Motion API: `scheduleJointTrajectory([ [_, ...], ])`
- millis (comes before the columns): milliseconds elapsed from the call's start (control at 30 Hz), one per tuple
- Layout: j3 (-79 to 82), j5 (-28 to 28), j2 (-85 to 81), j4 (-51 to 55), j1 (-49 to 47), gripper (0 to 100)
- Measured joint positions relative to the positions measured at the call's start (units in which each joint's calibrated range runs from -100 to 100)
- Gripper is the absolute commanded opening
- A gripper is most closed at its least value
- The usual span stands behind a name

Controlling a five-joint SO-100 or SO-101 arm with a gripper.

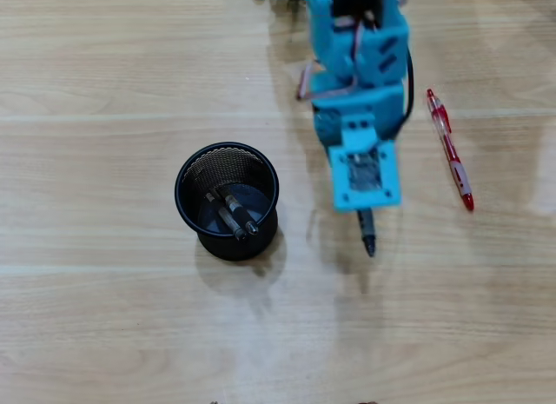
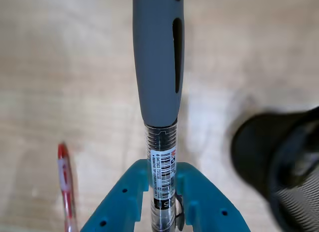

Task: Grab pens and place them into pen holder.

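Nearest the wrist camera, teal jaws pinch the clear and grey pen [image 2: 162,92] by its slick, stiff, light barrel below the rubber grip, with the pen holder [image 1: 227,201] at nine o'clock overhead.

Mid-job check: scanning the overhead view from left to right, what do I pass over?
Round black wire-mesh pen holder with two pens lying inside → teal gripper shut on a clear and grey pen → red pen lying on the wooden table.
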Motion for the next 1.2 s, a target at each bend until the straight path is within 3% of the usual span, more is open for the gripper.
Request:
scheduleJointTrajectory([
  [200,10.4,4.4,-9.6,-23.0,8.7,2],
  [300,17.2,4.9,-10.3,-28.3,11.8,2],
  [600,29.0,5.2,-10.3,-29.3,16.1,3],
  [733,29.1,8.1,-10.3,-27.5,17.6,10],
  [900,28.2,10.9,-12.4,-20.8,18.1,11],
  [1100,28.1,11.7,-15.8,-20.1,18.7,11],
  [1200,27.7,14.8,-19.3,-20.1,17.0,12],
])
